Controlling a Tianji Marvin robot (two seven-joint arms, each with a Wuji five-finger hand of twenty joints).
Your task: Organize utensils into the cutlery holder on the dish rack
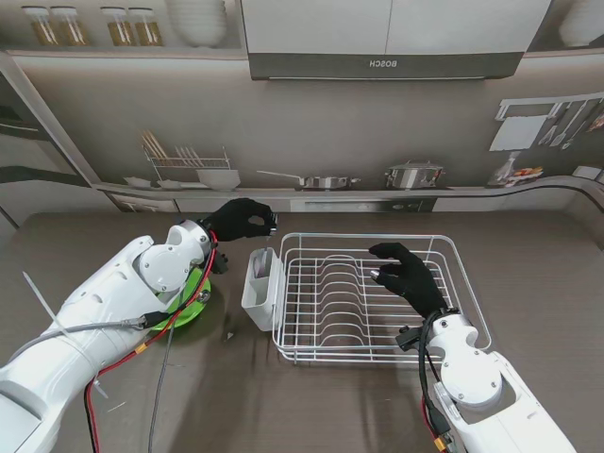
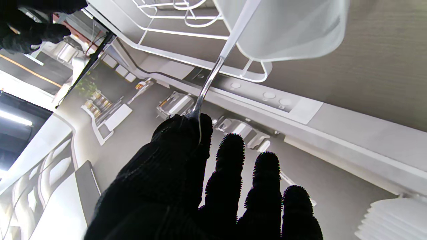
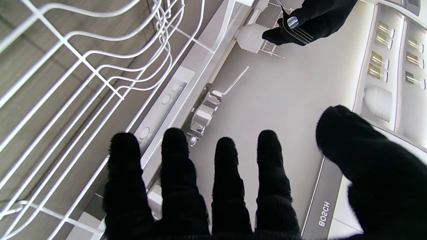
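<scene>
My left hand (image 1: pixel 242 219) pinches the tined end of a metal fork (image 2: pixel 220 60) between thumb and forefinger. The fork hangs handle-down, and its handle reaches into the white cutlery holder (image 1: pixel 260 291) clipped to the left side of the white wire dish rack (image 1: pixel 377 294). The left wrist view shows the handle entering the holder (image 2: pixel 300 30) while the other fingers (image 2: pixel 230 156) stay spread. From the right wrist view the fork's tines (image 3: pixel 299 33) show in the left hand (image 3: pixel 313 20). My right hand (image 1: pixel 406 274) hovers open over the rack's right half, holding nothing.
A green bowl (image 1: pixel 193 300) sits on the table under my left forearm, left of the holder. Red and grey cables (image 1: pixel 156 330) trail along the left arm. The back counter carries a pan and a pot (image 1: pixel 412 176).
</scene>
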